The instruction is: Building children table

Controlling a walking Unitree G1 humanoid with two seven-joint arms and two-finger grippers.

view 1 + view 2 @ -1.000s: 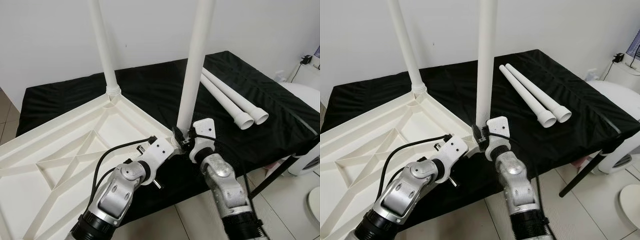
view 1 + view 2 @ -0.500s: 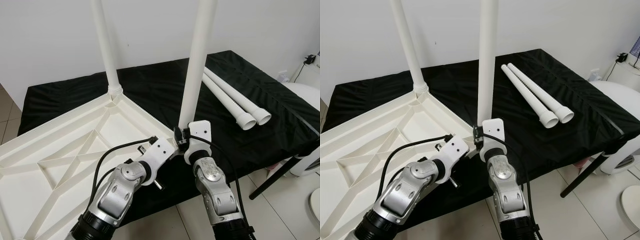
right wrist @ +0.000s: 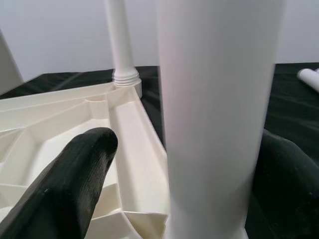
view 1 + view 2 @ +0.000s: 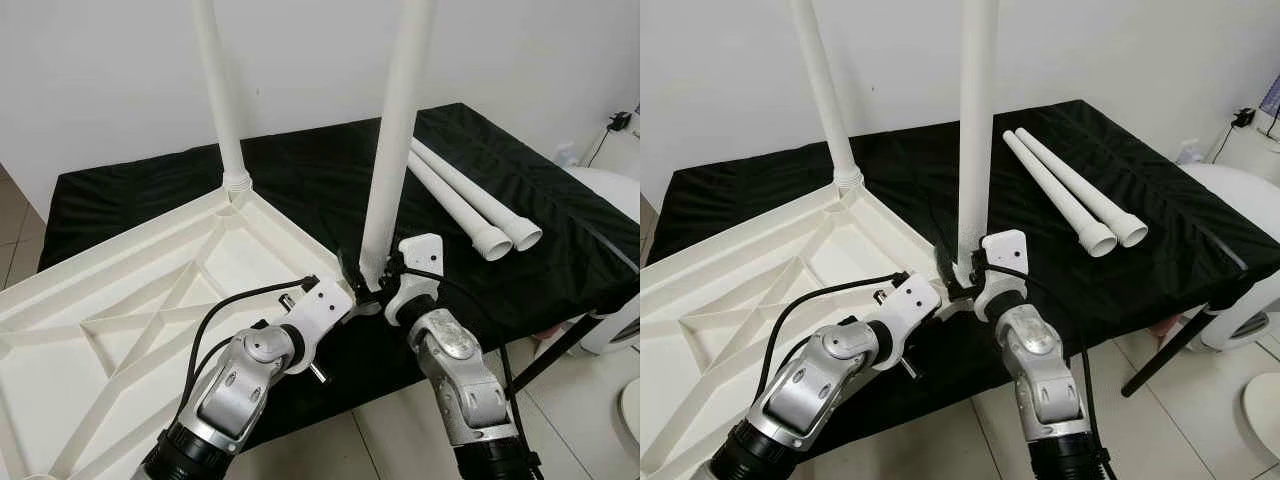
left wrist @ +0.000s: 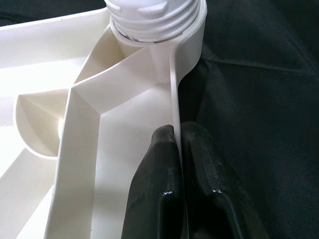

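Observation:
A white children's tabletop lies upside down on a black-covered table. One white leg stands upright in its far corner socket. A second leg stands in the near corner. My right gripper is around the base of this near leg, open, and one finger stands clear of the tube. My left gripper is shut on the tabletop's thin rim, just short of the near leg's threaded end. Two loose legs lie side by side on the cloth to the right.
The black cloth drops off at the table's front edge, by my arms. A black metal table strut slants to the tiled floor at the right. A white rounded appliance stands at the far right. A white wall backs the table.
My right wrist has rolled around the near leg and the forearm has swung right again. The left gripper keeps its hold on the rim. The view has shifted slightly.

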